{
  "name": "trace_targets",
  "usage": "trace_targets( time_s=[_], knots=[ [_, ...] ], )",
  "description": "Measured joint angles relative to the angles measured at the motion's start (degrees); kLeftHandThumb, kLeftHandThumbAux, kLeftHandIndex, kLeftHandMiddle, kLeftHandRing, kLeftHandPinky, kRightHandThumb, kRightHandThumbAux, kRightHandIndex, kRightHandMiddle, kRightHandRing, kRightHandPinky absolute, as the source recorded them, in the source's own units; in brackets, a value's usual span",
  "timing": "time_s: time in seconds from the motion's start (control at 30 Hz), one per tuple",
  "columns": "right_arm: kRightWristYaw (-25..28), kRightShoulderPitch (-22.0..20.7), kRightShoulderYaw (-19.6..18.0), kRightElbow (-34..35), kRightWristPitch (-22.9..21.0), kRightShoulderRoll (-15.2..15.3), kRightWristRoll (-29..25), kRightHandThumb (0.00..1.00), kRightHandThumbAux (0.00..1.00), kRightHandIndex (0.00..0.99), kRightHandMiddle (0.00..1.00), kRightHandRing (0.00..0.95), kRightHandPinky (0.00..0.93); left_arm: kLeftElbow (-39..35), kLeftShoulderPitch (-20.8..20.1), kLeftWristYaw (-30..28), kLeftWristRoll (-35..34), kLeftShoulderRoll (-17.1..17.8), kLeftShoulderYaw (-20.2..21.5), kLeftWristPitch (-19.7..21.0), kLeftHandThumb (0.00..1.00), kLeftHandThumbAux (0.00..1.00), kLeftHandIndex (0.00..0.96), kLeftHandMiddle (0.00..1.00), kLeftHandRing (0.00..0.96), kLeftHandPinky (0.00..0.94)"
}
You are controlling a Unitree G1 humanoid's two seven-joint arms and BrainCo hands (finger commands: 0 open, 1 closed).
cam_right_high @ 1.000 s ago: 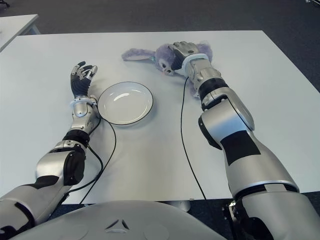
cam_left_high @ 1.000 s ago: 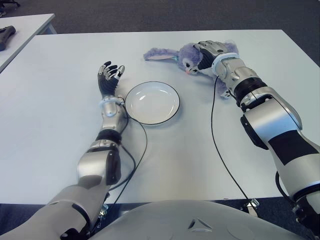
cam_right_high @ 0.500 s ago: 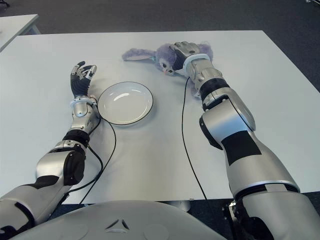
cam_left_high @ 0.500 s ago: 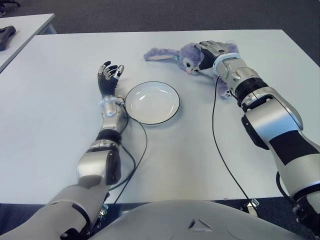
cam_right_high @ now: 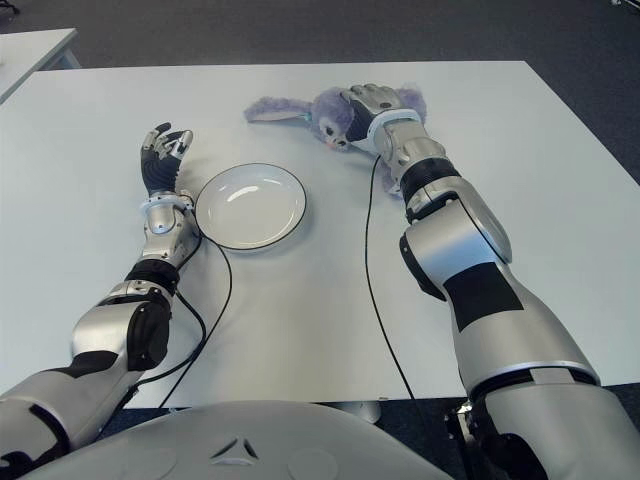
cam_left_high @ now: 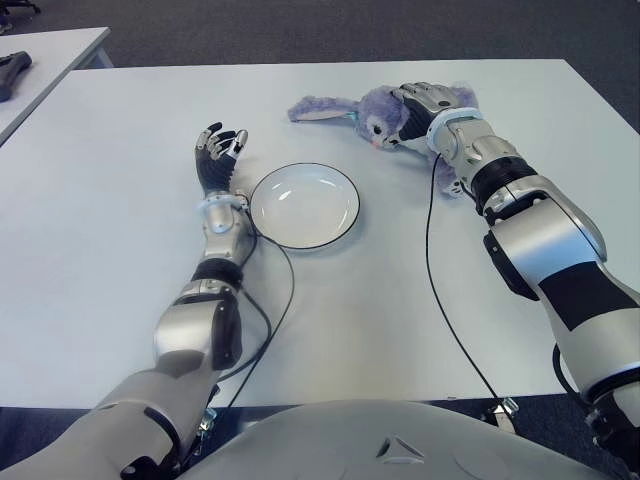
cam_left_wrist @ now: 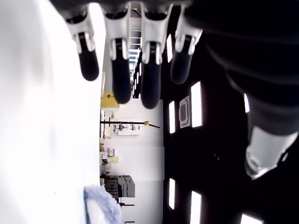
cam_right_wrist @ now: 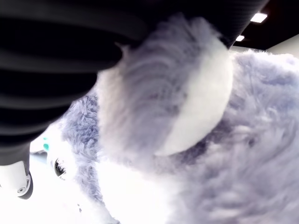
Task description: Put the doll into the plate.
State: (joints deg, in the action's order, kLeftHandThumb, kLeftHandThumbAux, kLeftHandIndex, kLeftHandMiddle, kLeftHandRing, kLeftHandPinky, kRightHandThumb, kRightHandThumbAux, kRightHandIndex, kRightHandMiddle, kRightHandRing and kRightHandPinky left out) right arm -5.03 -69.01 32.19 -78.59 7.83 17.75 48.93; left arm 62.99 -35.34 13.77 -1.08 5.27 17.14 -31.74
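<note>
The doll (cam_left_high: pixel 372 108) is a purple plush rabbit lying on the far side of the white table (cam_left_high: pixel 110 290), with one long ear stretched out to the left. My right hand (cam_left_high: pixel 426 98) lies on top of its body, fingers spread open on the fur. In the right wrist view the doll's fur (cam_right_wrist: pixel 196 154) fills the picture and presses against the palm. The plate (cam_left_high: pixel 304 206), white with a dark rim, sits nearer me and to the left of the doll, with nothing in it. My left hand (cam_left_high: pixel 218 152) stands upright just left of the plate, its fingers (cam_left_wrist: pixel 120 70) relaxed and holding nothing.
A black cable (cam_left_high: pixel 430 270) runs from my right wrist across the table toward me, and another (cam_left_high: pixel 285 290) loops by my left forearm. A second table (cam_left_high: pixel 55 50) at the far left carries a dark object (cam_left_high: pixel 12 70).
My right hand has shifted very slightly to the right on the doll. The left hand and the plate have not moved.
</note>
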Motion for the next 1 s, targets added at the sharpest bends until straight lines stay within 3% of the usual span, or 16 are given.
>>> trace_targets(
  time_s=[1.0],
  knots=[
    [-2.99,1.83,0.18,0.27,-1.67,0.44,0.25,0.18,0.526,0.0,0.0,0.0,0.0,0.0,0.0,-0.02,-0.14,0.01,0.66,0.03,0.0,0.695,0.236,0.331,0.305,0.234]
  ],
)
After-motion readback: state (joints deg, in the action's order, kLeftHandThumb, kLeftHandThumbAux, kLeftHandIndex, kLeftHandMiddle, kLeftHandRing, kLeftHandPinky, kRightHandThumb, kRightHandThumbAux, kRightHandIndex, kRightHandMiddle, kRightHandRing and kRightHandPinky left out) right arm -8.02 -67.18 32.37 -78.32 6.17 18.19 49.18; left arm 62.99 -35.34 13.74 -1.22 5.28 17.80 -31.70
